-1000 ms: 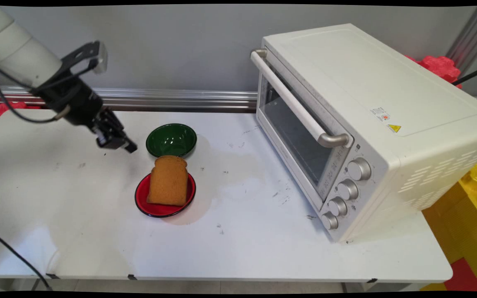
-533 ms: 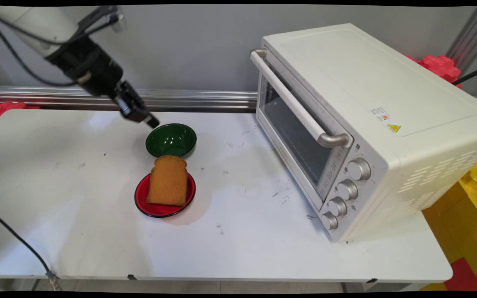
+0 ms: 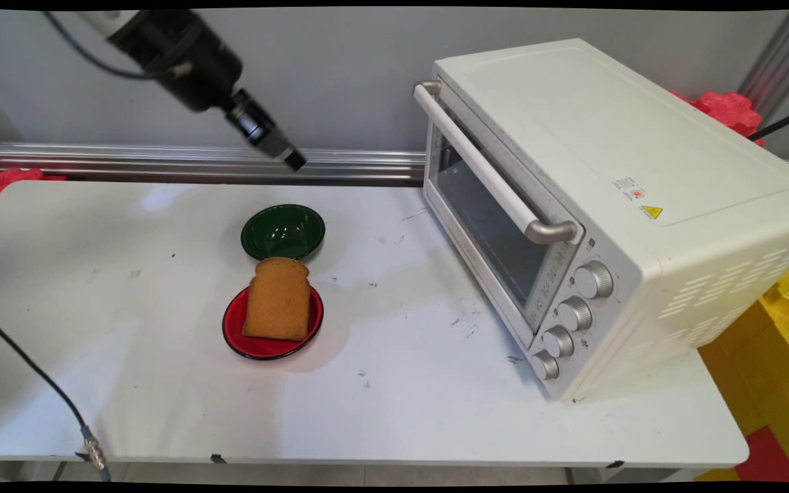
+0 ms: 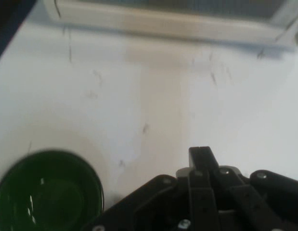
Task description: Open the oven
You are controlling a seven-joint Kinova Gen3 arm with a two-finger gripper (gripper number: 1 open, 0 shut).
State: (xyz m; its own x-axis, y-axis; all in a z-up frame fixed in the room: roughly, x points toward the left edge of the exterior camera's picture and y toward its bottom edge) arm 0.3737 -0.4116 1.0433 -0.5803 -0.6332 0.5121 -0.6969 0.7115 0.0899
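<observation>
The gripper (image 3: 292, 159), fingers pressed together and empty, hangs above the green bowl (image 3: 283, 231). A descent here could strike the bowl's rim.

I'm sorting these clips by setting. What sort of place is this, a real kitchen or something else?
Probably a robot lab's mock kitchen, not a home. A toaster oven and a slice of bread on a red plate sit on a scuffed white table, against an aluminium rail, with bright foam blocks beside it.
</observation>
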